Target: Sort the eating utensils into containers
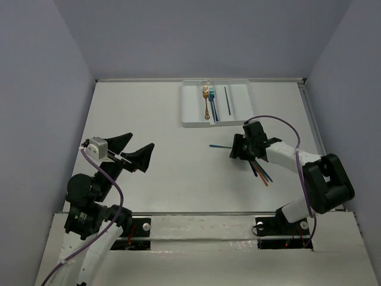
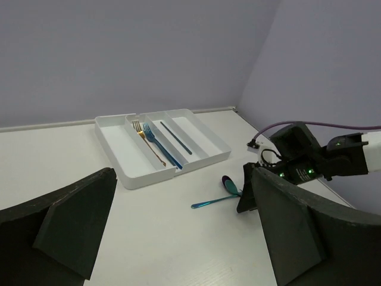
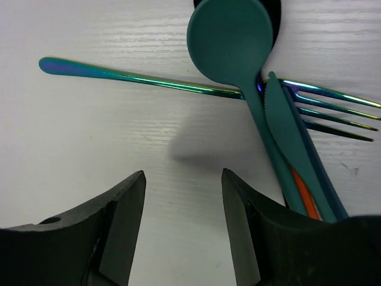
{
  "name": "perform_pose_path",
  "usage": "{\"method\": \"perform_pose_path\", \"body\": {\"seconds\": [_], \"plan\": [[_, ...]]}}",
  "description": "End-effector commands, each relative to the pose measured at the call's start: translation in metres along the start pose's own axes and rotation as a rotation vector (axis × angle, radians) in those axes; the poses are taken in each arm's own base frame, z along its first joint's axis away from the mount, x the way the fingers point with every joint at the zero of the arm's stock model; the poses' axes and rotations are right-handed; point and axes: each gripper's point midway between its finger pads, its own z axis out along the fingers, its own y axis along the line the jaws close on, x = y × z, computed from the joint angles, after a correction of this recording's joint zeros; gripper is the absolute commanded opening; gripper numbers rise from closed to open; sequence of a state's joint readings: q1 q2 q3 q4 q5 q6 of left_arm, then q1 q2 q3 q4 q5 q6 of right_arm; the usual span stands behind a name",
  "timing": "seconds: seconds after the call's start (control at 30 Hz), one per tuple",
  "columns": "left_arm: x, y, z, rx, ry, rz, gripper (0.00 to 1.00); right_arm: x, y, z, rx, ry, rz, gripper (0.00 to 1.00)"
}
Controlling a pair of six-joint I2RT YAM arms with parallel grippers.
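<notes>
The white tray (image 1: 191,105) lies at the back centre. It holds a gold fork (image 1: 206,100), a blue fork (image 1: 212,101) and a blue stick (image 1: 227,100) in its narrow compartments. My right gripper (image 1: 237,149) is open and low over the table. It is just beside a loose pile: a teal spoon (image 3: 231,36), an iridescent fork (image 3: 149,80), a teal knife (image 3: 284,131) and an orange stick (image 3: 303,199). Nothing is between its fingers. My left gripper (image 1: 132,150) is open and empty at the left, raised.
The pile's handles (image 1: 261,171) stick out toward the near right under the right arm. The left wrist view shows the tray (image 2: 149,177) and the right gripper (image 2: 303,164). Walls close the table on three sides.
</notes>
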State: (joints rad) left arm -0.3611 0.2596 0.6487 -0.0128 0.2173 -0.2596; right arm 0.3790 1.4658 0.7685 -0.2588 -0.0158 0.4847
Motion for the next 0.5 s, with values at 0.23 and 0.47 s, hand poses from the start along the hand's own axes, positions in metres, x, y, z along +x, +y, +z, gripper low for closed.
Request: {"method": "perform_pose_path", "body": {"seconds": [0.23, 0.47], "plan": [[-0.019, -0.011, 0.002, 0.046, -0.046, 0.01, 0.99, -0.048, -0.016, -0.026, 0.158, -0.21, 0.015, 0.35], [-0.019, -0.015, 0.001, 0.061, -0.048, 0.007, 0.99, -0.044, -0.051, -0.037, 0.243, -0.199, 0.098, 0.32]]}}
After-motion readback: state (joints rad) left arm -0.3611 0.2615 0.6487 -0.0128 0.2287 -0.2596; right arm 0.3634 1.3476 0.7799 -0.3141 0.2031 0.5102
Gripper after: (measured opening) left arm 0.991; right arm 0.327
